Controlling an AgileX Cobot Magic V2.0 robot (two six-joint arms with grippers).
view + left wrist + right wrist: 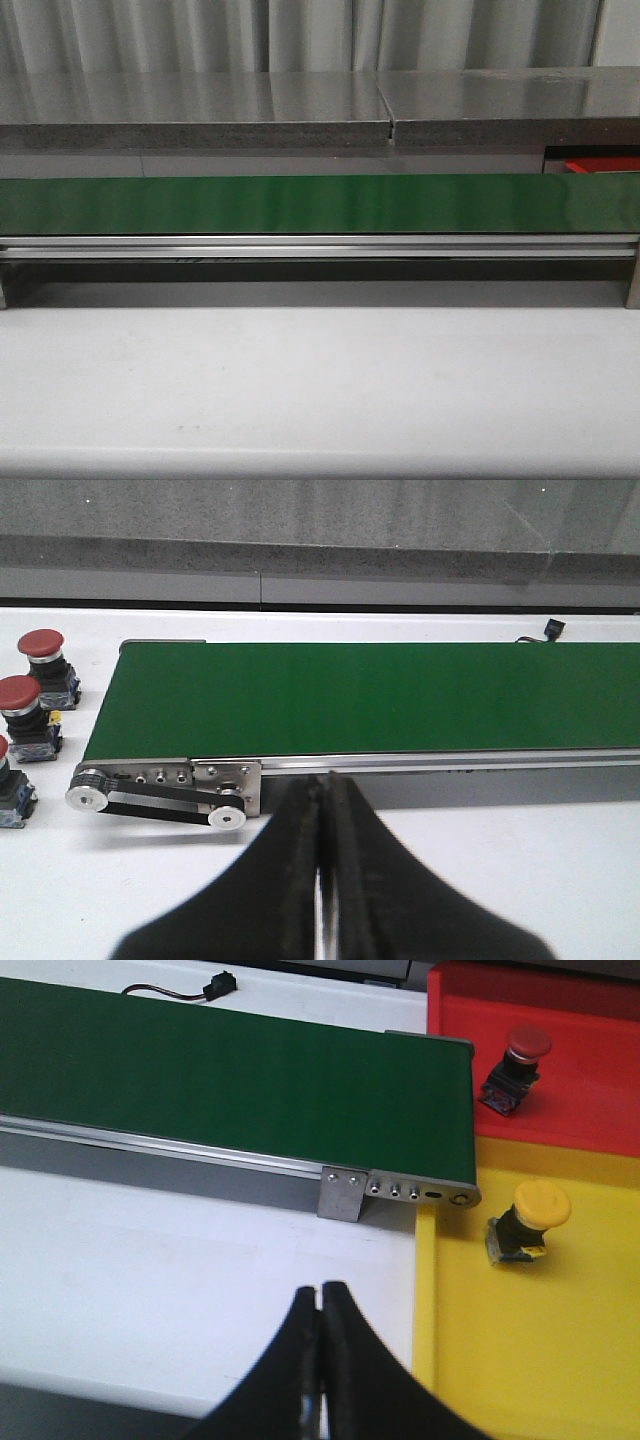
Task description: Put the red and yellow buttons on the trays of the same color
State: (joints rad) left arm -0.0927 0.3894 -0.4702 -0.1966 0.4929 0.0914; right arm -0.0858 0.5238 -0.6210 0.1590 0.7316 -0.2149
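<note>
The right gripper (320, 1305) hangs over the white desk (180, 1260), jaws pressed together on nothing. Beyond it runs the green conveyor belt (230, 1080). One red button (517, 1060) stands in the red tray (590, 1080), one yellow button (530, 1220) in the yellow tray (540, 1360).

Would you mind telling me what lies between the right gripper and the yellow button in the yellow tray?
In the right wrist view, only bare white table and the yellow tray's floor separate the right gripper from the yellow button.
</note>
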